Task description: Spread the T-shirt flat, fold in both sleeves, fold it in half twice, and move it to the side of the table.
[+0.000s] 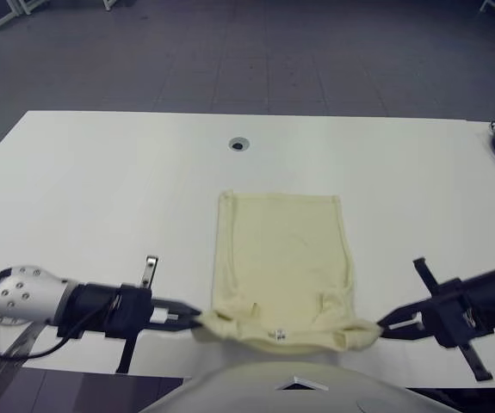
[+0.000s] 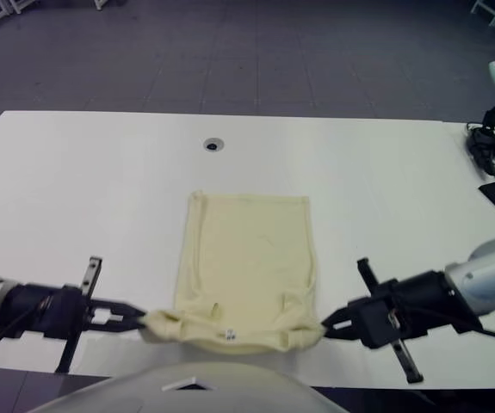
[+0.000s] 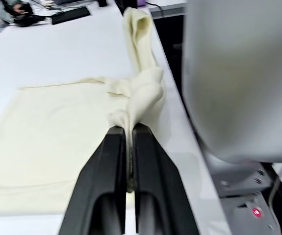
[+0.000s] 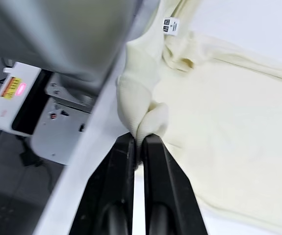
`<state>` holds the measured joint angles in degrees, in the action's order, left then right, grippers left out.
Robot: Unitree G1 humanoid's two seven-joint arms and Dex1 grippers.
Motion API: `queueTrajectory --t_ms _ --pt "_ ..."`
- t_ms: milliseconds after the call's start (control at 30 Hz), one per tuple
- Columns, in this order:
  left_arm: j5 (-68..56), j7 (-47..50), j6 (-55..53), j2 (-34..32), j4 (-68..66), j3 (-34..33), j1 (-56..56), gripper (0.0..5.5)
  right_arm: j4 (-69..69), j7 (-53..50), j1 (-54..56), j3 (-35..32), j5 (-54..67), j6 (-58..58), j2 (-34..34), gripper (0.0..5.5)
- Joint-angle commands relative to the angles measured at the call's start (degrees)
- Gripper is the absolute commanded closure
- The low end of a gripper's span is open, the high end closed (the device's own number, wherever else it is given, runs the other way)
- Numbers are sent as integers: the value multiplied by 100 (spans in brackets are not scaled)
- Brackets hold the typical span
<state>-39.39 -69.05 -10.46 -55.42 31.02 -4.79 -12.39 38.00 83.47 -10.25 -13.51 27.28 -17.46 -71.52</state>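
A pale yellow T-shirt (image 1: 281, 258) lies on the white table (image 1: 101, 198), sleeves folded in, as a narrow rectangle running away from me. Its near end is bunched at the table's front edge, a small tag (image 4: 170, 23) showing there. My left gripper (image 1: 188, 317) is shut on the near left corner of the T-shirt (image 3: 131, 105). My right gripper (image 1: 383, 327) is shut on the near right corner of the T-shirt (image 4: 145, 115). Both hold the cloth slightly lifted at the front edge.
A round cable hole (image 1: 238, 144) sits in the table beyond the shirt. Black cables and gear (image 2: 488, 142) lie at the far right edge. Wide bare table lies on both sides of the shirt. Grey floor lies beyond the far edge.
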Motion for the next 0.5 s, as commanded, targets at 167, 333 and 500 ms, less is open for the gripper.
queueTrajectory --t_ms 167,333,500 --pt "911 171 -670 964 -2453 1177 2635 550 -3050 427 3613 2808 -1486 -273 1249 545" --pt "1467 165 -476 1437 -3700 1435 3448 550 -4578 356 4538 3362 -2118 -57 1936 545" --pt "2030 483 -250 1766 -4842 1417 3957 550 -5775 61 5001 3633 -2650 261 2498 545"
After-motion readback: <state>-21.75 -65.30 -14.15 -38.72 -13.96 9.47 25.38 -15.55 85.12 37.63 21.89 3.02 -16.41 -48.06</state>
